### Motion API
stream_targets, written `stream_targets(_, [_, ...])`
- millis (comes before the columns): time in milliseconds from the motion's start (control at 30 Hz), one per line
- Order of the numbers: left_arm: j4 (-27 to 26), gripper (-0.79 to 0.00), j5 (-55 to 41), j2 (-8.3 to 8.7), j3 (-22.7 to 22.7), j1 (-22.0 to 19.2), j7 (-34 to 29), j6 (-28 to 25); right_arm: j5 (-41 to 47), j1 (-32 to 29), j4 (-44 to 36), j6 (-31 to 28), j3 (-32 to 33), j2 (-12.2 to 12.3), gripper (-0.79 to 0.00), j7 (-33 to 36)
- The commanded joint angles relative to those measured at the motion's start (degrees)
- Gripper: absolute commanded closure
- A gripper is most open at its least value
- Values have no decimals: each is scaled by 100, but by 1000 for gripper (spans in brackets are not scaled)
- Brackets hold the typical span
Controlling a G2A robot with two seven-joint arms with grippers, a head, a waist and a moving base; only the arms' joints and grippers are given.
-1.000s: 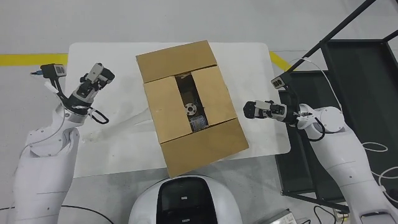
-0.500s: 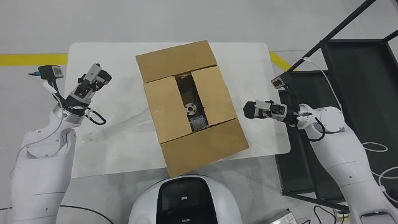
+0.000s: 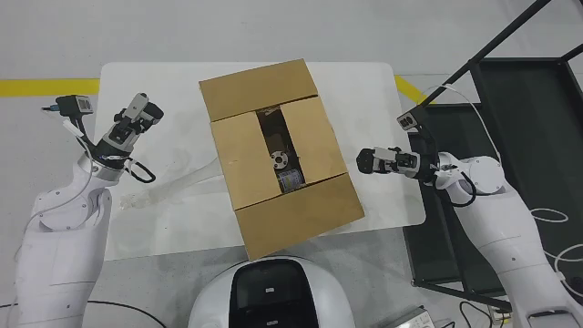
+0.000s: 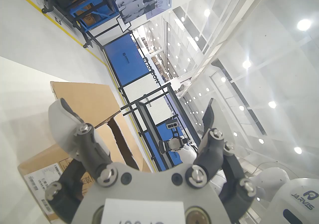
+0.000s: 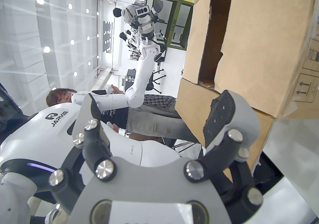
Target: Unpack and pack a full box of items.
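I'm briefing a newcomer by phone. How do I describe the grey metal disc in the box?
On the white table stands a brown cardboard box with a dark gap between its flaps. The metal disc lies mid-gap, flat with a hole, unlike the bulkier item beside it.

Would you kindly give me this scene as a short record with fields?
Box: cardboard box on the white table, outer flaps folded out, two inner flaps lying nearly shut with a gap between them
Contents: metal items seen through the gap; the rest hidden
Left jaws: open, empty, above the table's left part, apart from the box
Right jaws: open, empty, near the table's right edge, beside the box, not touching it
Surroundings: dark rack beside the table on the right arm's side
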Motion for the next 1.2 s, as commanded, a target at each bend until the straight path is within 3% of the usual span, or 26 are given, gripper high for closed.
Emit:
stream_targets(0, [0,-785,0,0,0,0,0,0,0,0,0,0,0,0,-785,0])
stream_targets(467, [0,-785,0,0,0,0,0,0,-298,149,-327,161,-111,-20,-785,-223])
stream_targets(900, [0,-785,0,0,0,0,0,0,-1055,1063,-400,826,-1202,-213,-785,-346])
stream_targets(1167, [0,-785,0,0,0,0,0,0,-1120,1174,-217,806,-1278,-236,-785,-358])
